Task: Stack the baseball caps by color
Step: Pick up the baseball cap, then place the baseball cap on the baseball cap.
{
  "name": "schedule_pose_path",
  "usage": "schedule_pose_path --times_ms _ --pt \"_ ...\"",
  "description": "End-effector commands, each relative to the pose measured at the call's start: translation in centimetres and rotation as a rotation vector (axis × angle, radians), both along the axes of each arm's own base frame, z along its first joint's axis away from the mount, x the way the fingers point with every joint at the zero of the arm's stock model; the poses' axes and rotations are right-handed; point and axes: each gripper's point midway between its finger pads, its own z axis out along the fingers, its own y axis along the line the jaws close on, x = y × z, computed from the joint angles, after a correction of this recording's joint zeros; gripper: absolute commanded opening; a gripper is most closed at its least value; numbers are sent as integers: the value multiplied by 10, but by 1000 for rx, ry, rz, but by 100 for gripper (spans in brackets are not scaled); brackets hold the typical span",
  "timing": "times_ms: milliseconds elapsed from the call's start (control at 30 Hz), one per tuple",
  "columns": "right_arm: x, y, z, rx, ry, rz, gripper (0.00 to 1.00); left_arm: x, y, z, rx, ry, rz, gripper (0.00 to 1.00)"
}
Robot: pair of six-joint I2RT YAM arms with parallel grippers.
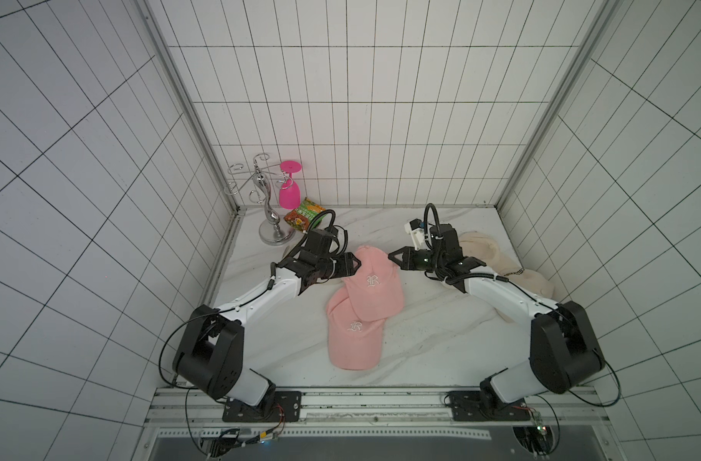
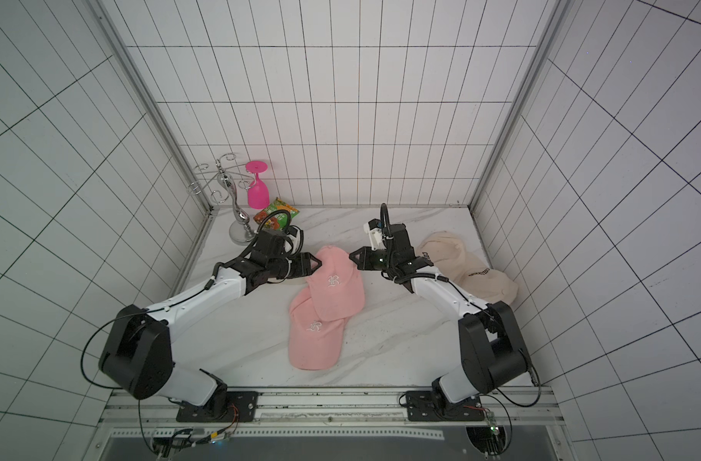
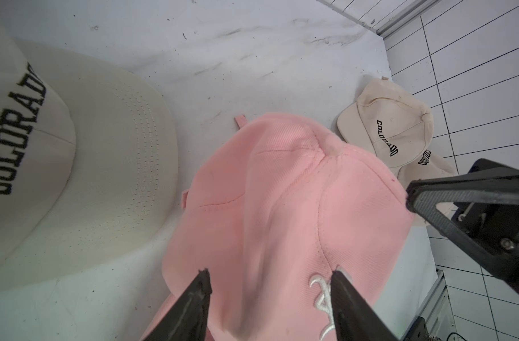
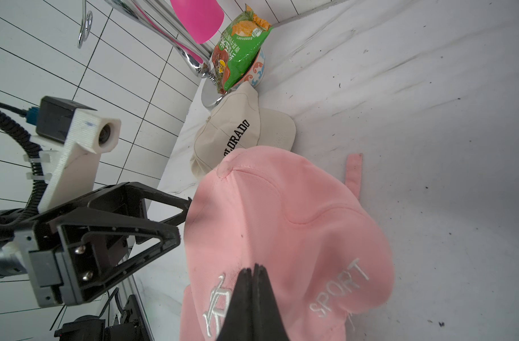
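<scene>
L fingers (image 3: 193,304) stood half apart, gripping nothing, over the top pink cap (image 3: 282,206) mid-counter (image 1: 440,319). R fingers (image 4: 243,298) were shut at its opposite side. The lone cream cap (image 3: 90,147) lay just beside the L arm, brim toward the pink pile, and the cream pair (image 2: 468,267) sat far R. L arm looked nearer.

The upper R cap (image 1: 375,285) is held up by the right gripper above the lower R cap (image 1: 353,339). Right of it lie two overlapping COLORADO caps (image 2: 480,279). Left and behind it, a third COLORADO cap (image 4: 240,133) lies beside the glass rack (image 1: 275,235).
</scene>
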Motion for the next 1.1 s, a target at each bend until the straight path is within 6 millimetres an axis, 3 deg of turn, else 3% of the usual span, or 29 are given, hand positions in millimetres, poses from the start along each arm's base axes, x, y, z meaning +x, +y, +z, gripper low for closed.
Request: schedule_pose_path --times_ms 0,67,300,400,500,800,933,1067 --pt "-6 2 9 -2 -32 16 0 9 -5 -2 -18 -9 -6 35" --pt "-8 3 9 -2 -31 15 0 9 -10 0 -41 -1 -21 1" --pt "-24 -4 25 -39 -73 -13 0 -4 -10 45 -103 -65 -50 0" --pt "-36 -7 37 -22 -90 -29 0 -18 -9 70 -149 -92 -68 0" --pt "-50 -7 46 -7 -101 -39 0 -34 -4 80 -167 -76 -71 0" --pt "-95 -4 62 22 -84 -90 0 -89 17 73 -93 74 -82 0" --pt "-108 -2 52 28 -37 -123 0 -105 28 57 -53 121 -68 0" --pt "-118 6 31 18 -20 -144 0 -104 41 38 17 118 -21 0"
